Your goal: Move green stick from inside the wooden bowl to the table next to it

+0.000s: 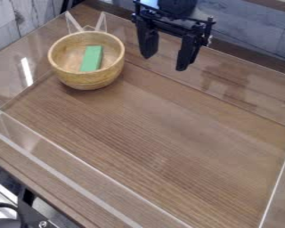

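A brown wood-grain table fills most of the view, hemmed by low clear acrylic walls that catch pale reflections, with a grey-blue backdrop behind it. Toward the far left of the tabletop sits the wooden bowl, round, light tan and thick-walled, standing upright on the surface. Inside it lies the green stick, a flat bright-green bar resting on the bowl's inner floor, tilted diagonally and well within the rim. To the right of the bowl, apart from it and not touching it, hangs the gripper, a black claw pointing down above the table near the back edge. Its two dark fingers stand spread wide with bare space between them, and nothing is held in them.
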You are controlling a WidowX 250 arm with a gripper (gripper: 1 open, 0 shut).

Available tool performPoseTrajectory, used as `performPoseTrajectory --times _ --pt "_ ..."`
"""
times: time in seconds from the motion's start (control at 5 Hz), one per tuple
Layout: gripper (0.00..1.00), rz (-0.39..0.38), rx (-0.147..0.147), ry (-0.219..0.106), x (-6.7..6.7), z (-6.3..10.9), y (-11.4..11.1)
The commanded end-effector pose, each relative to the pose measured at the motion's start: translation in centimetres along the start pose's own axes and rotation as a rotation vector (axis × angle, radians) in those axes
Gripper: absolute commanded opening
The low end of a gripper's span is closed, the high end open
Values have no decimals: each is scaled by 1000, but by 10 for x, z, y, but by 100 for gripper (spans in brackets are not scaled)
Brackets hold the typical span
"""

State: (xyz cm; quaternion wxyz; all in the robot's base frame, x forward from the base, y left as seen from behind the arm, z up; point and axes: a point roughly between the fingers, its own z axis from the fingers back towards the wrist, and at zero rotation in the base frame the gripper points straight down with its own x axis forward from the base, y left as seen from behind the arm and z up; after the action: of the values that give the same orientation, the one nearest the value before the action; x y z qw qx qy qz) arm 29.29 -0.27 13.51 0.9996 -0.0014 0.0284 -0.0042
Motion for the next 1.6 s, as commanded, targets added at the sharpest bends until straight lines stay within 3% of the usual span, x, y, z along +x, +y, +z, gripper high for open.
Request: performPoseTrajectory --times 0.0,0.4,0.6,0.8,1.2,1.4 --pt "100 53 -7 -23 -4 10 35" --pt "100 144 -12 -48 -5 3 94" --pt "0 193 -19 -52 -1 -5 98" --pt "100 268 -37 -56 -2 -7 98" --pt "100 358 -63 -65 -3 -9 96" --pt "100 417 -77 -71 3 -12 108"
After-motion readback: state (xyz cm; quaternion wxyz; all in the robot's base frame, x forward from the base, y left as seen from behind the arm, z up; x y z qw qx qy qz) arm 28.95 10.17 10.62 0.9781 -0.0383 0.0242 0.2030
